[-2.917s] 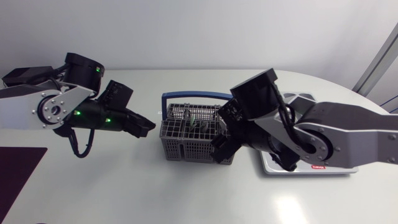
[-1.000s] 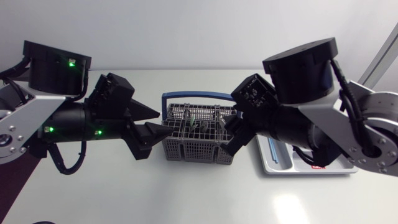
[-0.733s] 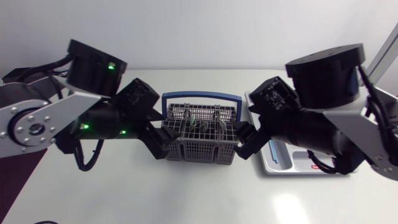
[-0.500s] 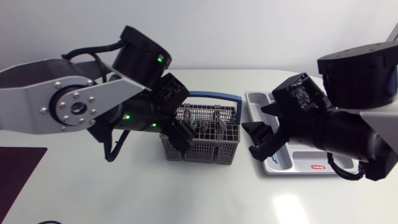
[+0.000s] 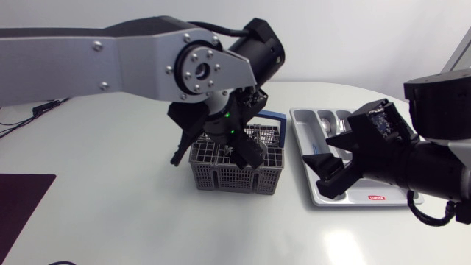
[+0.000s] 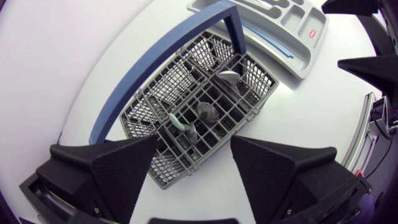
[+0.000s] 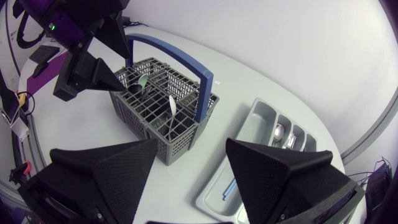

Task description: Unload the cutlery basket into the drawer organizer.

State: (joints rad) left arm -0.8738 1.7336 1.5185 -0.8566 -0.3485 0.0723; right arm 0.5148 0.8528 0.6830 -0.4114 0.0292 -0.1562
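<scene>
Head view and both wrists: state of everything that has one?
Left gripper: fingers open, empty, above the basket.
Right gripper: fingers open, empty.
Basket: upright, not yet emptied, cutlery inside.
Handle: raised.
Organizer: partly loaded, a spoon in one compartment.

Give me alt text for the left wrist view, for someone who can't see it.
The left gripper, open, hovers directly over a grey cutlery basket with a blue handle, which holds a few pieces of cutlery. Beyond the basket lies the grey drawer organizer on the white table.
</scene>
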